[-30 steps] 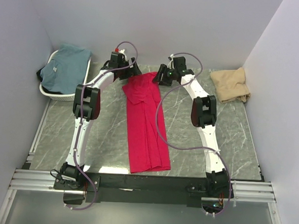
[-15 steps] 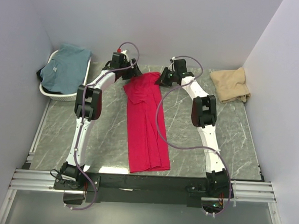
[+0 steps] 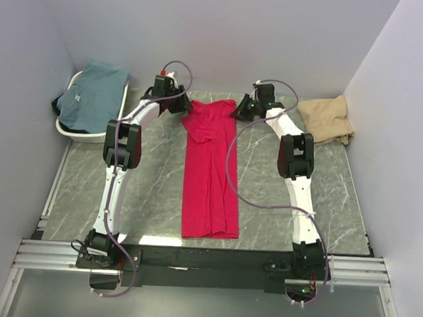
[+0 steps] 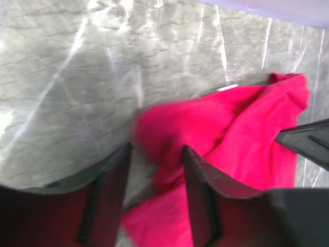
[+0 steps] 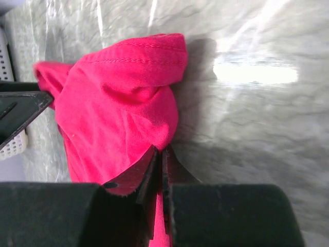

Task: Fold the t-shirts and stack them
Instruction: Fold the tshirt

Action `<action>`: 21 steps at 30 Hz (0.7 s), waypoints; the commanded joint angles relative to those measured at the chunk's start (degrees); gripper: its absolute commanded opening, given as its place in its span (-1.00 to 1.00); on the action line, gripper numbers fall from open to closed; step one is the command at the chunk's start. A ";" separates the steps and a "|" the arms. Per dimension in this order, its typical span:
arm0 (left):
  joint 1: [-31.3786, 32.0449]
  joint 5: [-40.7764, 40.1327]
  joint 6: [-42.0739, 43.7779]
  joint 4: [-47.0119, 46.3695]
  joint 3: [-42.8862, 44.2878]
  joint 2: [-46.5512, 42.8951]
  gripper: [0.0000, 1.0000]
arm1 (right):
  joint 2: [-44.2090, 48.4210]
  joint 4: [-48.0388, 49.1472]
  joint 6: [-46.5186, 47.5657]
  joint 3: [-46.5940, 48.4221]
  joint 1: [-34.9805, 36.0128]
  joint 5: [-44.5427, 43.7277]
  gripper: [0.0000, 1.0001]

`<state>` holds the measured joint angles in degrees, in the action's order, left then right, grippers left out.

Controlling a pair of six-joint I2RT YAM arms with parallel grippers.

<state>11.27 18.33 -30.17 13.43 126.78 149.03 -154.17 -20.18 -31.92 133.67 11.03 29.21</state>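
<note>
The crimson red t-shirt (image 3: 210, 173) lies as a long narrow strip down the middle of the table, its far end spread between the two grippers. My right gripper (image 5: 159, 149) is shut on the shirt's far right corner (image 5: 118, 98), with cloth pinched between the fingertips. At the far left corner, my left gripper (image 4: 156, 148) has its jaws apart around a bunched fold of the red cloth (image 4: 231, 128). In the top view the left gripper (image 3: 186, 107) and right gripper (image 3: 237, 111) sit at the shirt's far edge. The teal t-shirt (image 3: 93, 97) and the beige t-shirt (image 3: 327, 119) lie apart.
The teal shirt rests in a white oval basket (image 3: 73, 132) at the far left corner. The beige shirt is folded at the far right by the wall. Walls close in the back and both sides. Grey marbled tabletop (image 3: 138, 190) flanks the red shirt.
The right gripper has shut on the shirt's corner and drawn it right. The left jaws have narrowed around the cloth. The shirt's far end has spread wider and the strip now lies straighter.
</note>
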 commanded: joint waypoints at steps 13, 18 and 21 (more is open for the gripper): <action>-1.42 -4.96 2.57 -0.68 -10.49 -5.67 0.87 | 14.05 5.23 4.15 -16.92 -2.41 -7.93 0.39; -1.25 -4.53 0.74 -2.78 -24.88 -15.93 0.90 | 26.27 6.12 3.71 -32.92 -2.68 -8.04 0.42; -0.38 -2.34 -1.73 -8.13 -38.15 -24.19 0.90 | 33.74 7.79 3.62 -43.46 -1.71 -6.98 0.42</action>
<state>10.17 15.16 -29.45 5.34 101.73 133.86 -130.43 -14.48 -29.06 99.39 8.95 22.81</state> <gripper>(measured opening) 0.949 0.709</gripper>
